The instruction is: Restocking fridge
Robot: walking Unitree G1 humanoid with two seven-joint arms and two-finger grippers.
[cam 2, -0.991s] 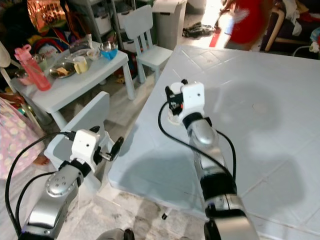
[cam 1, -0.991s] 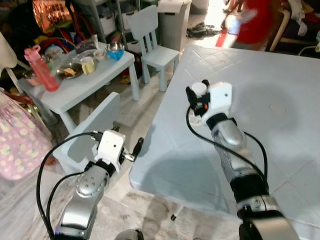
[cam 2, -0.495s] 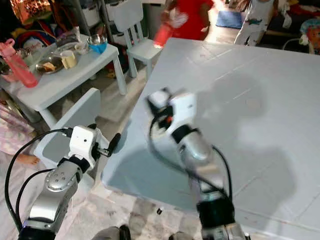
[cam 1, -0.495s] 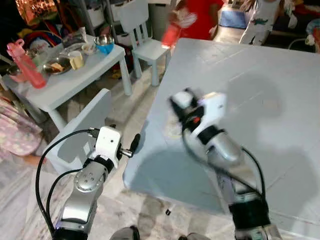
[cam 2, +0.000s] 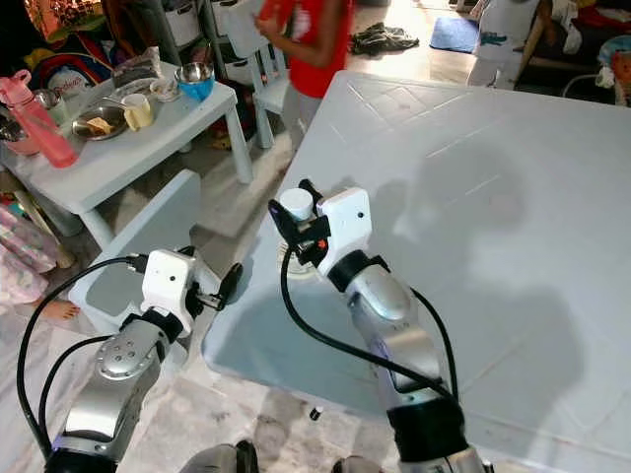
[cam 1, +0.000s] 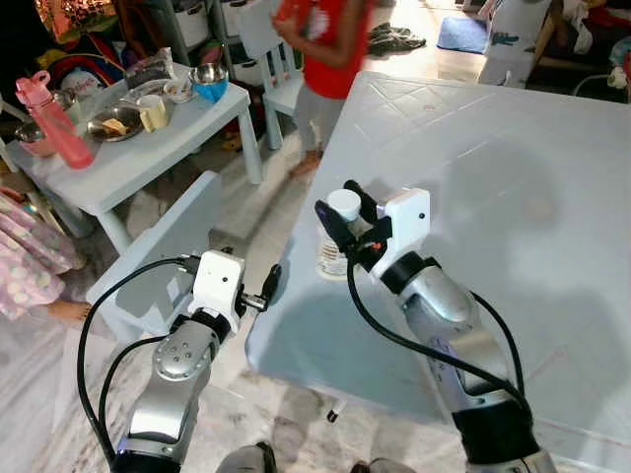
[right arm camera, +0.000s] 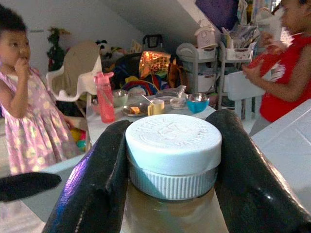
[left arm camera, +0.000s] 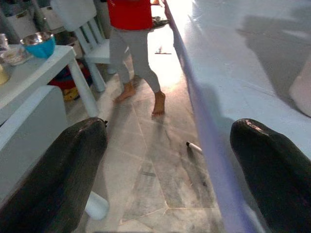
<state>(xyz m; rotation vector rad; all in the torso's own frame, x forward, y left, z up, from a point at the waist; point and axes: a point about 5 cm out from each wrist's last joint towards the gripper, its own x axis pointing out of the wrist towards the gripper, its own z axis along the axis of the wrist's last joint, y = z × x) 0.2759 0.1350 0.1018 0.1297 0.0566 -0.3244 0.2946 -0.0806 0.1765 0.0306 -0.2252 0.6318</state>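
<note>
White-capped bottle (cam 1: 333,236) in right hand (cam 1: 347,211) | near table (cam 1: 513,177) edge

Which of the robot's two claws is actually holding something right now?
The right gripper: its two black fingers clamp the white cap of a bottle at the big table's edge. The left gripper hangs open beside the table, holding nothing.

Big white tabletop (cam 1: 513,168) spreads right. Small white kids' table (cam 1: 148,148) at 10 o'clock: pink bottle (cam 1: 54,118), blue bowl (cam 1: 210,83), yellow cup (cam 1: 153,111), metal dish (cam 1: 110,125). White kids' chair (cam 1: 163,251) just beside it. Person in red top (cam 1: 330,44) barefoot at 12 o'clock. Child in floral dress (right arm camera: 29,111) at far left.
</note>
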